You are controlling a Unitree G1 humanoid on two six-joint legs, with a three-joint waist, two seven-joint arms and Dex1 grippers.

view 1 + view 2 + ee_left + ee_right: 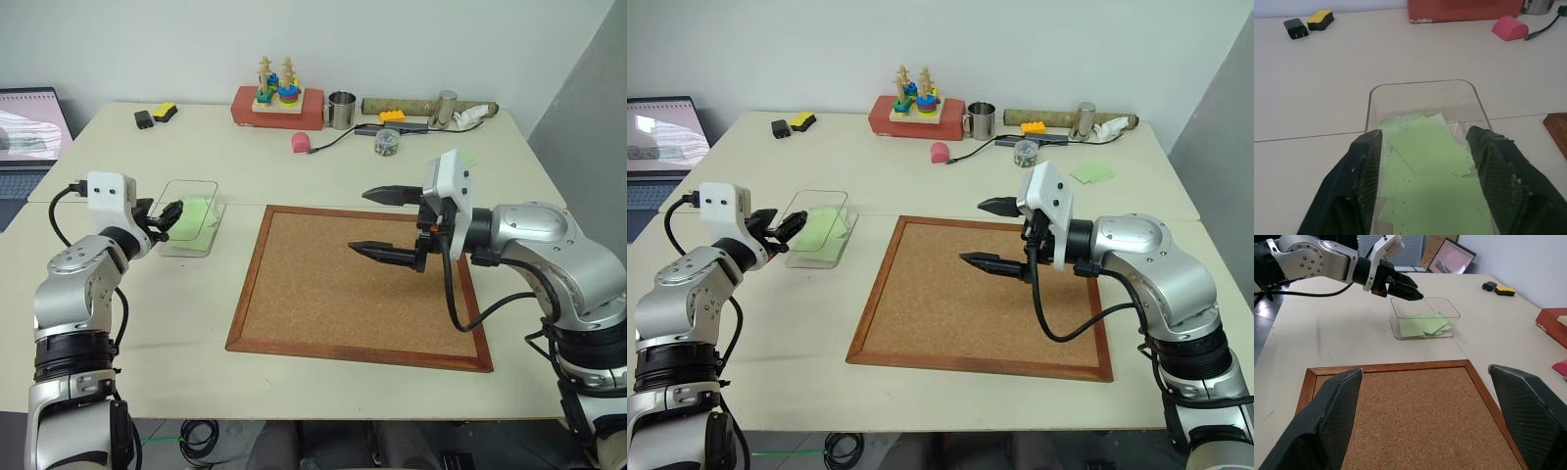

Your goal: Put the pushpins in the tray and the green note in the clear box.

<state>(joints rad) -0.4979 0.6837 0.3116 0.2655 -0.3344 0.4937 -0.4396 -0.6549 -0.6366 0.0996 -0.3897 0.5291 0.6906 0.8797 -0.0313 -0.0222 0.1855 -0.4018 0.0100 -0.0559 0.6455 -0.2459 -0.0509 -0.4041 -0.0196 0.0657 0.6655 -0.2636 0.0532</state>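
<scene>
The clear box (1420, 83) stands on the table left of the cork board. The green note (1425, 152) lies flat inside it, among other overlapping light green slips. My left gripper (1422, 139) hovers open at the box's near end, with one finger (1364, 161) on each side above the paper and nothing held. My right gripper (358, 221) hangs open and empty over the cork board (323, 294), pointing towards the box. The pushpins and the tray are out of view.
At the back of the table are a red block with a stacking toy (277, 103), a metal cup (341, 110), a small glass jar (387, 143), a pink object (300, 143) and a black cable. A laptop (29, 137) sits far left. A green pad (1092, 173) lies at the right.
</scene>
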